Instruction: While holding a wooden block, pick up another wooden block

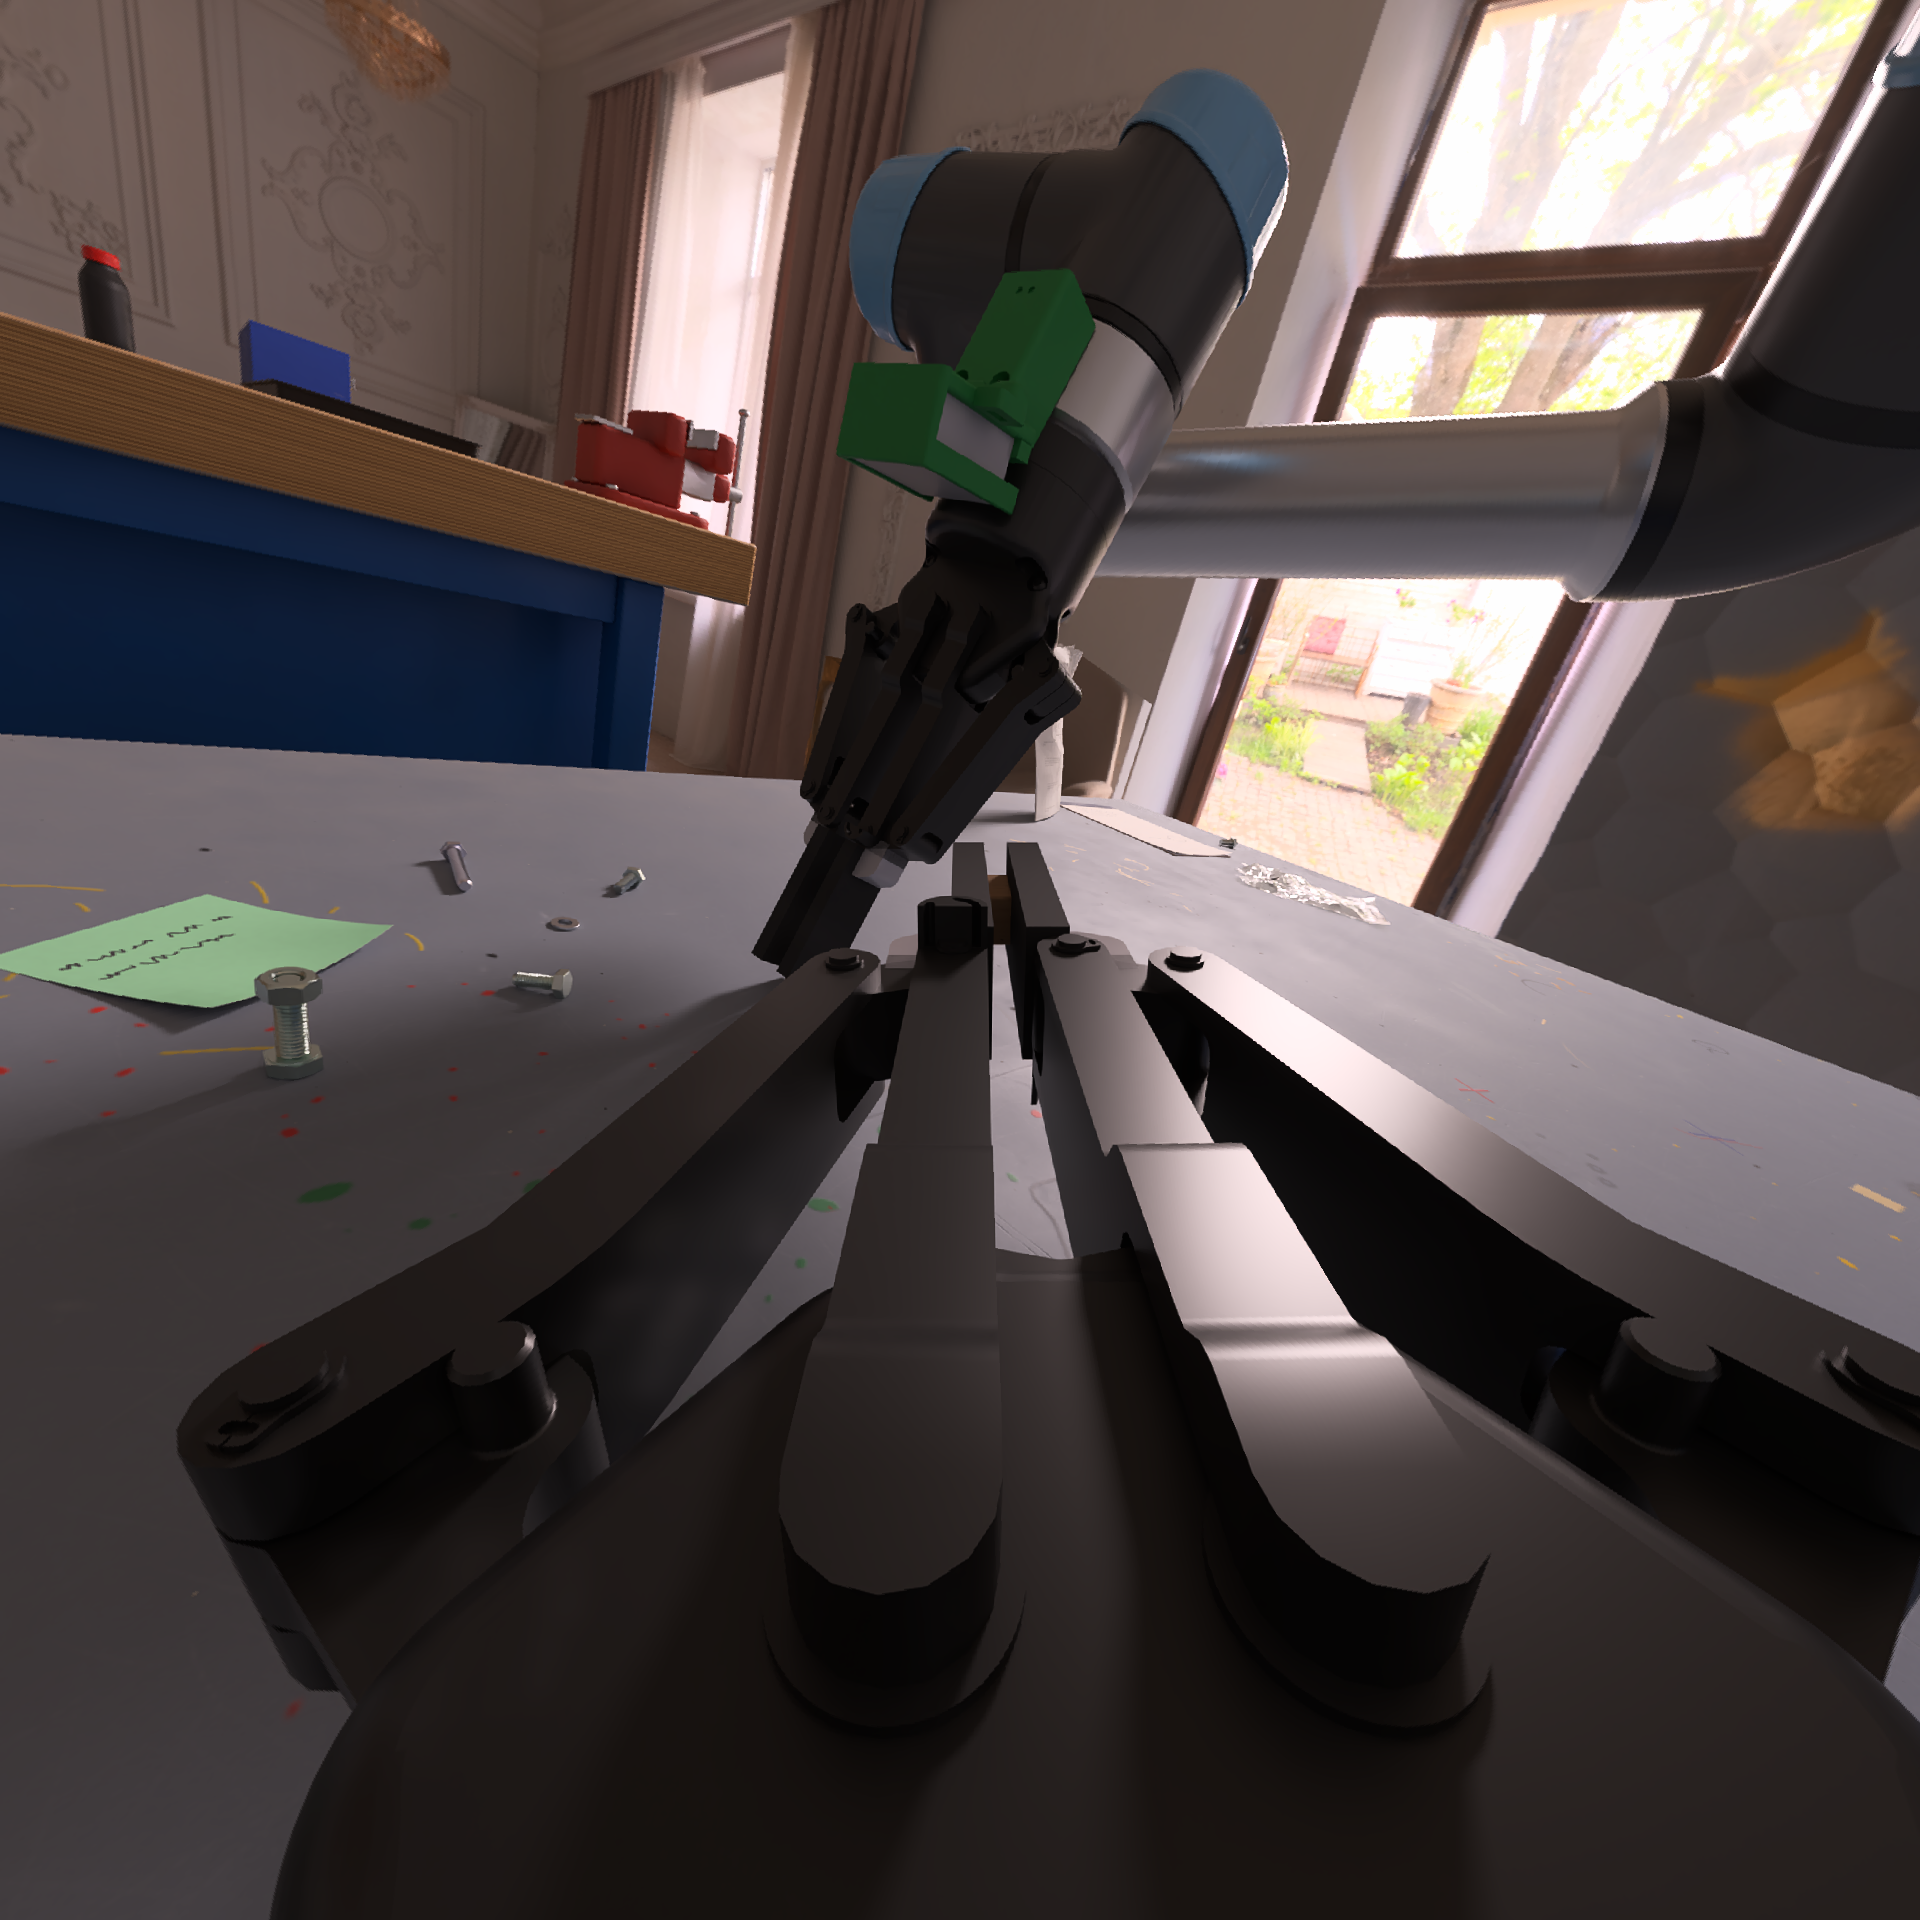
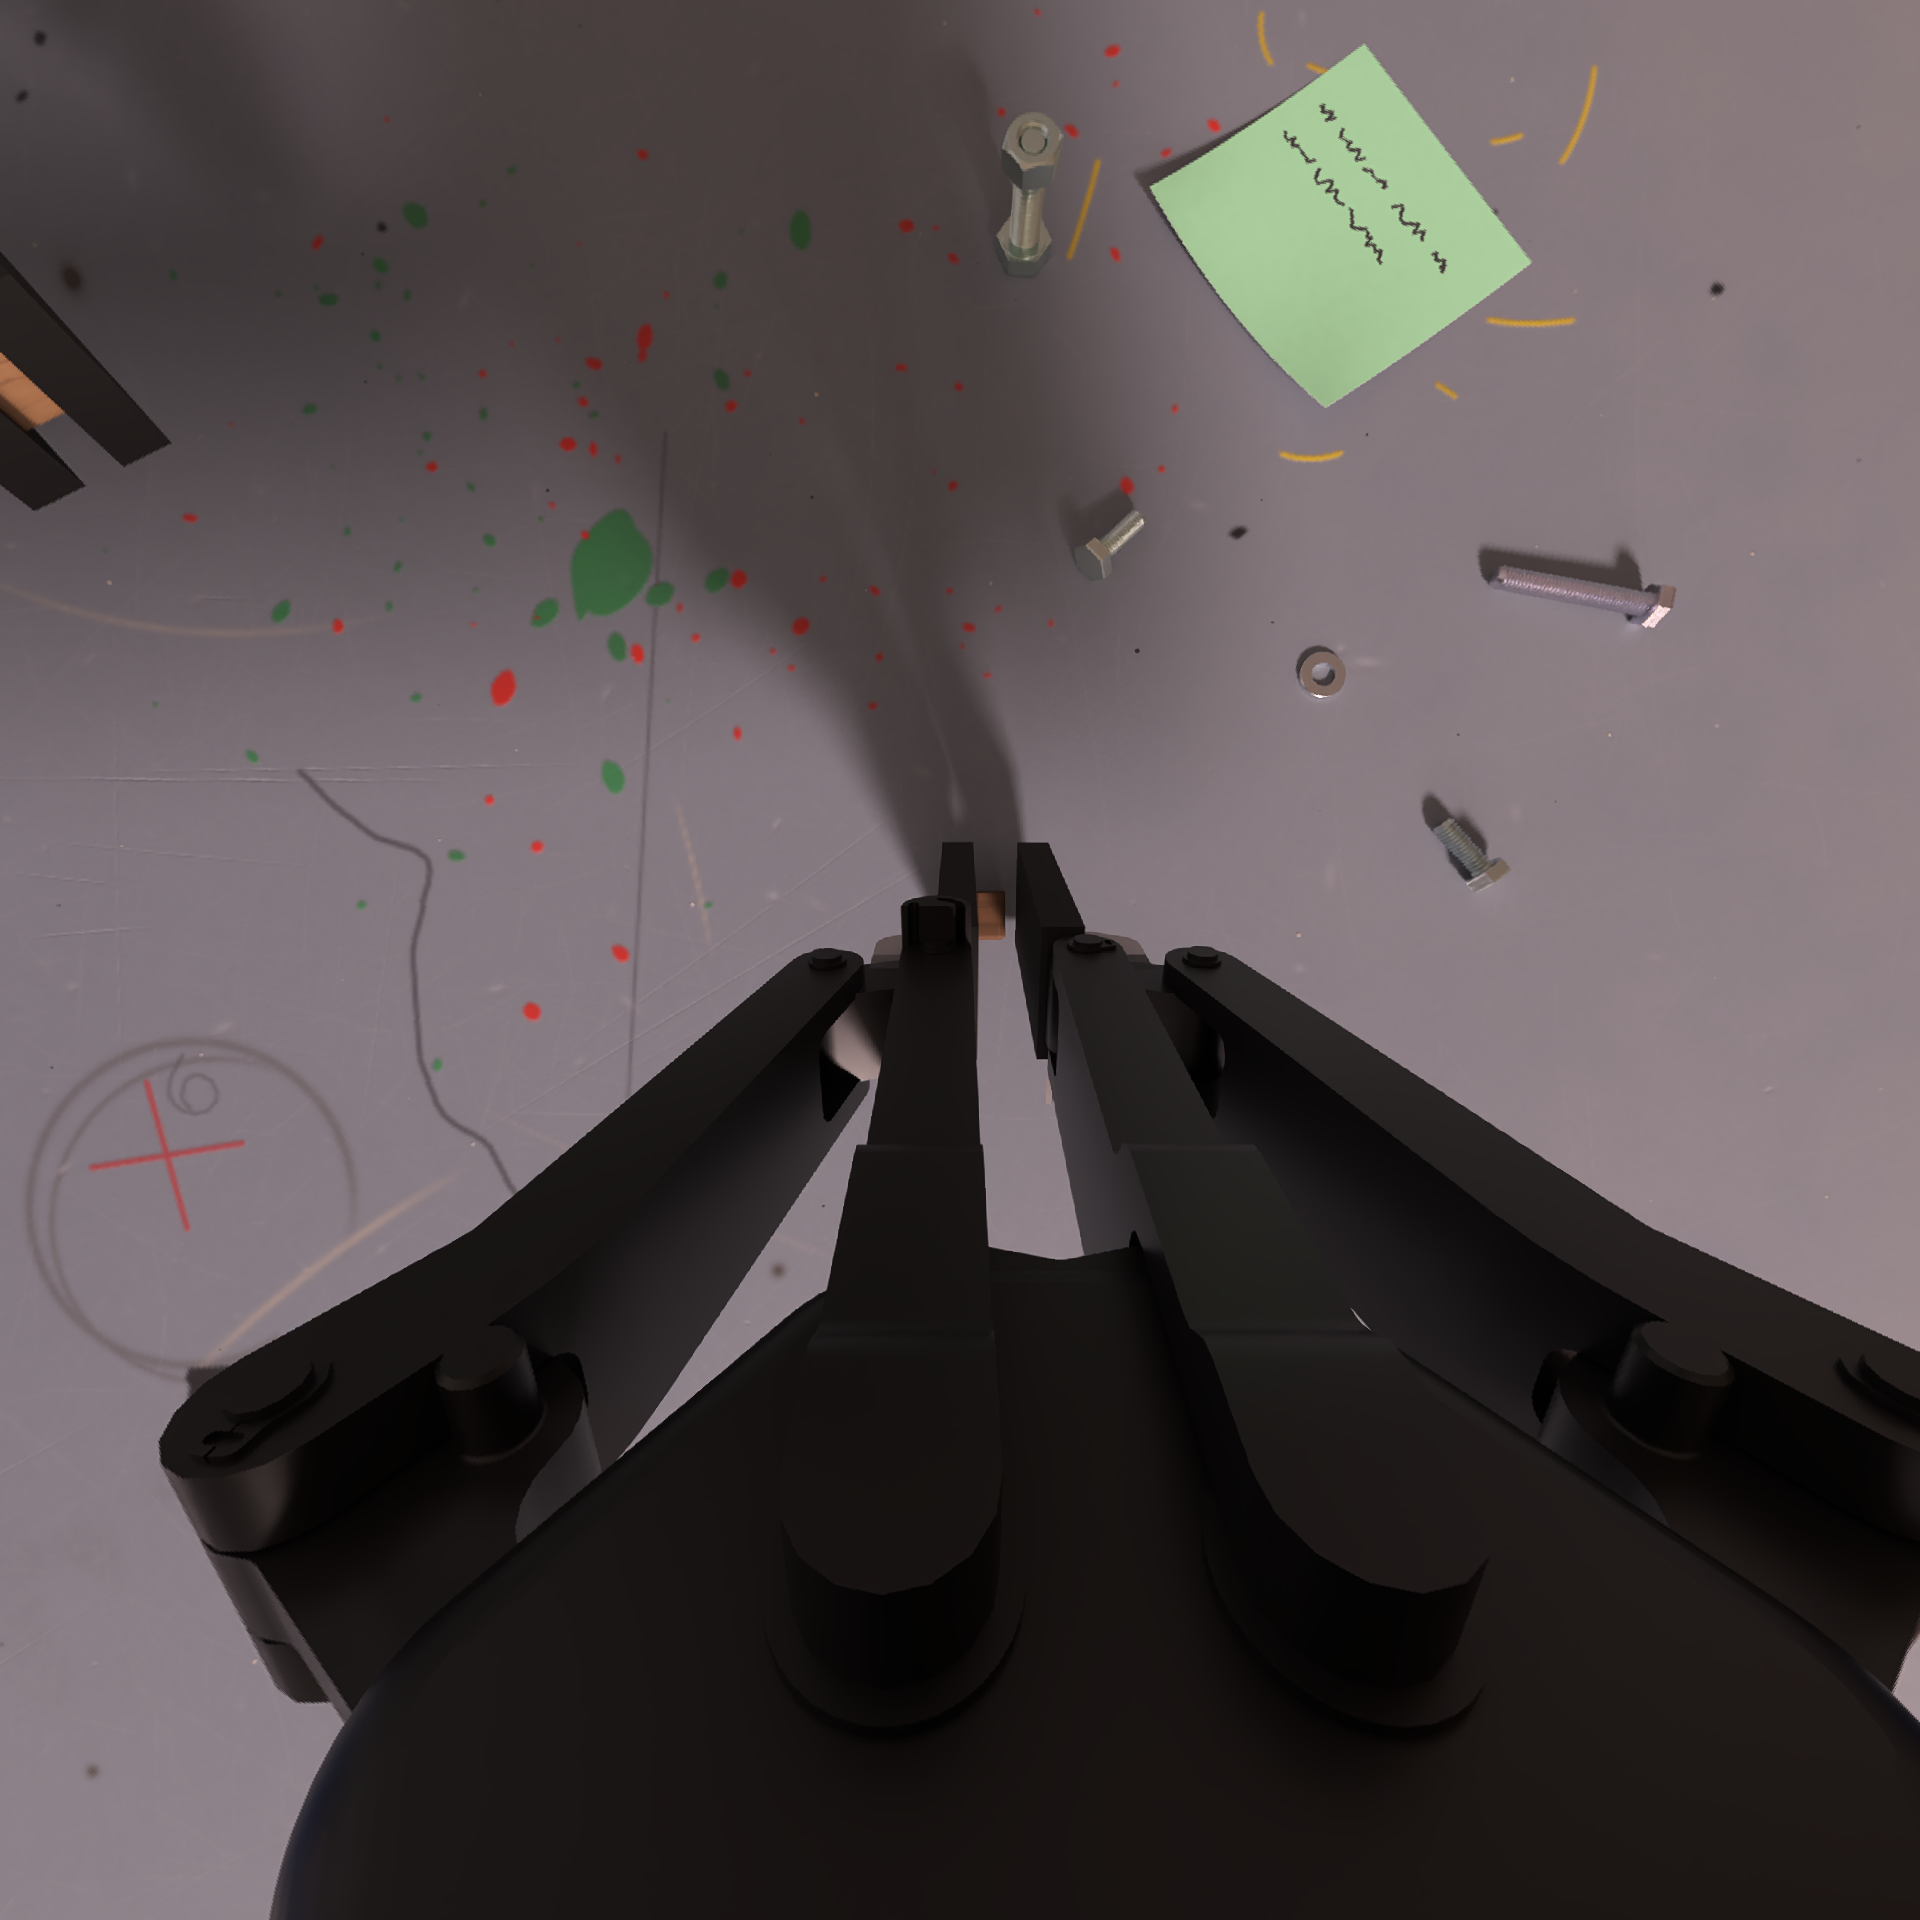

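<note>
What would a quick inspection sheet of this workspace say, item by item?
Surface: grey tabletop, scratched, with red and green paint specks.
Job's things: small wooden block between the right gripper's fingers; another wooden block in the left gripper.
Clutter: green paper note, steel bolts, washer, crumpled foil.
Grippers: right gripper and left gripper both shut on blocks.
Cables: nothing seen.
Surroundings: blue workbench with red vise, tall windows.
</note>
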